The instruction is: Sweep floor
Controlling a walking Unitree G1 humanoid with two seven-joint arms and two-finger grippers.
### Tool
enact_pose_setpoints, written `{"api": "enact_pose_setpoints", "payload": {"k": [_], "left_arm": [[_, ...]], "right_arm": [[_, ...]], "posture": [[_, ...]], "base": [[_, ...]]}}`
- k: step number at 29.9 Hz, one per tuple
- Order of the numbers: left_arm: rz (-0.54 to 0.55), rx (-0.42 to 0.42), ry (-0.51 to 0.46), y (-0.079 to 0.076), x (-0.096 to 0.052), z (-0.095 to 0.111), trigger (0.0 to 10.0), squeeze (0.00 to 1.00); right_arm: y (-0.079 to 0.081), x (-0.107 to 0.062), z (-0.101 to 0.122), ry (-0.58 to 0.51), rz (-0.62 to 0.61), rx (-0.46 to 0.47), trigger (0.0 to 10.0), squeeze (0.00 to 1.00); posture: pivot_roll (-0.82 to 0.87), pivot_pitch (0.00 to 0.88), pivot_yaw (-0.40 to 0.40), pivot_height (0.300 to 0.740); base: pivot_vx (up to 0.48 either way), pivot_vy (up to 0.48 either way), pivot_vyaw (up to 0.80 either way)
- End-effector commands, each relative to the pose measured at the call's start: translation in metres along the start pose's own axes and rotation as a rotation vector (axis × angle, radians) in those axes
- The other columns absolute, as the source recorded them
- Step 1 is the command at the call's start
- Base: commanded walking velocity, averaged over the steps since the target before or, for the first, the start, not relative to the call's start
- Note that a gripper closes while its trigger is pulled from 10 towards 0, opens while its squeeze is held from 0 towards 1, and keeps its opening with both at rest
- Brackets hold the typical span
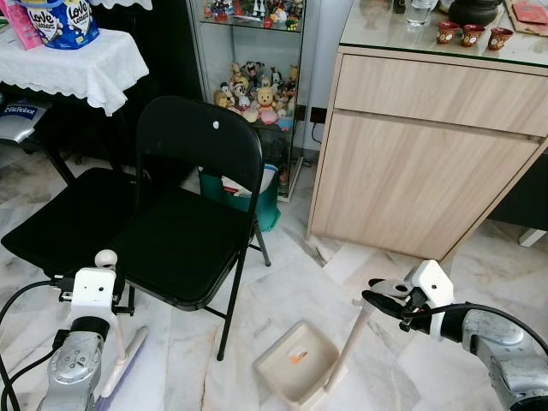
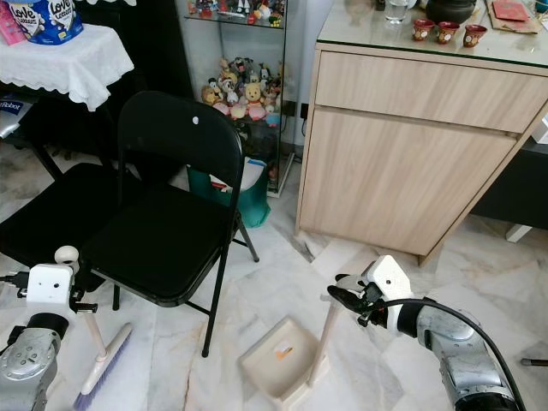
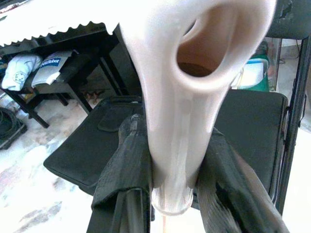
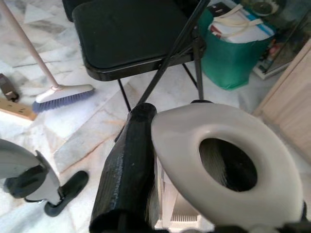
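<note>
Item: we hold the broom (image 2: 101,366) in left gripper (image 3: 170,179) jaws, dustpan (image 1: 301,358) handle in right gripper (image 1: 383,295) jaws; bristles lie left of pan mouth.

The broom (image 2: 103,364) head runs off the bottom edge of the left eye view, its bristles partly cut. In the left wrist view the broom's handle top blurs, too close to read. The dustpan (image 1: 300,360) holds a small orange speck, too small to identify. The right end effector (image 1: 387,295) has one finger hidden behind the dustpan's looped handle in its wrist view.
</note>
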State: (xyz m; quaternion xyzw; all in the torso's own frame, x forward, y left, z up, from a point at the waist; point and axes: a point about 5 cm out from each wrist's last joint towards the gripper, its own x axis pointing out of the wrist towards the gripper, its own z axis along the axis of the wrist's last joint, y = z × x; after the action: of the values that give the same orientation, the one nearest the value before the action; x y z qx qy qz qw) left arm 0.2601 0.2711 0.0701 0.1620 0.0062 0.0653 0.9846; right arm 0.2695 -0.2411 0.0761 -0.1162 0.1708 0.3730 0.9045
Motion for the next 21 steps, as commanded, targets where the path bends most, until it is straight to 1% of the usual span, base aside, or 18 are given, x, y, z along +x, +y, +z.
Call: {"api": "enact_pose_setpoints", "payload": {"k": [1,10,11,12,13,21], "left_arm": [[0.015,0.018,-0.026,0.0062,0.0014,0.0036,10.0,0.00],[0.017,0.017,-0.024,0.0059,0.0010,0.0033,10.0,0.00],[0.016,0.017,-0.023,0.0059,0.0010,0.0032,10.0,0.00],[0.016,0.017,-0.023,0.0058,0.0009,0.0031,10.0,0.00],[0.016,0.017,-0.023,0.0058,0.0009,0.0031,10.0,0.00],[0.010,0.017,-0.022,0.0056,0.0012,0.0030,10.0,0.00]], "right_arm": [[-0.0044,-0.0040,0.0031,-0.009,-0.014,-0.014,10.0,0.00],[0.0000,-0.0017,-0.0004,0.003,0.014,-0.003,10.0,0.00],[0.0004,-0.0014,-0.0007,0.004,0.015,-0.005,10.0,0.46],[0.0003,-0.0013,-0.0008,0.004,0.013,-0.003,10.0,0.65],[0.0002,-0.0013,-0.0009,0.004,0.011,-0.002,10.0,1.00],[0.0010,-0.0007,-0.0019,0.005,0.002,0.003,10.0,1.00]], "posture": [[0.00,0.092,0.016,0.740],[0.00,0.097,0.014,0.740],[0.00,0.097,0.014,0.740],[0.00,0.097,0.014,0.740],[0.00,0.097,0.014,0.740],[-0.01,0.101,0.019,0.740]], "base": [[0.000,0.000,0.00],[0.000,0.000,0.00],[0.000,0.000,0.00],[0.000,0.000,0.00],[0.000,0.000,0.00],[0.000,0.000,0.00]]}}
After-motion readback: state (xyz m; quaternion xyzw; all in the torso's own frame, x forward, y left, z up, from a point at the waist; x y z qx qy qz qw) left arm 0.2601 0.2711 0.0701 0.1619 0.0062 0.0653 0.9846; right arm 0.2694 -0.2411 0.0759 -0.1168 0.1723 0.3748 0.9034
